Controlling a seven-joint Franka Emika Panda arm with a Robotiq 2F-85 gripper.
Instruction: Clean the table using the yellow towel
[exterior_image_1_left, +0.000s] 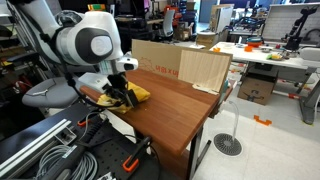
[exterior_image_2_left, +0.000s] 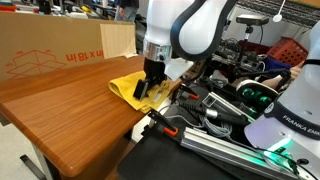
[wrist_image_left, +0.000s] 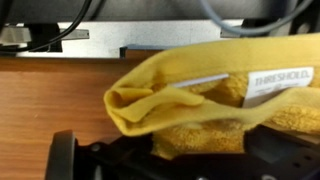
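The yellow towel (exterior_image_2_left: 128, 88) lies crumpled at the edge of the brown wooden table (exterior_image_2_left: 70, 115); it also shows in an exterior view (exterior_image_1_left: 133, 94). My gripper (exterior_image_2_left: 150, 88) is down on the towel, its fingers open. In the wrist view the towel (wrist_image_left: 190, 100) fills the centre and right of the frame, folded over with a white label (wrist_image_left: 278, 82), and bunches between the black jaws (wrist_image_left: 195, 135) at the bottom.
A cardboard box (exterior_image_1_left: 180, 62) stands along the table's far side; it also shows in an exterior view (exterior_image_2_left: 50, 52). Cables and equipment (exterior_image_2_left: 230, 110) crowd the area beside the table edge. A desk with clutter (exterior_image_1_left: 265, 50) stands in the background.
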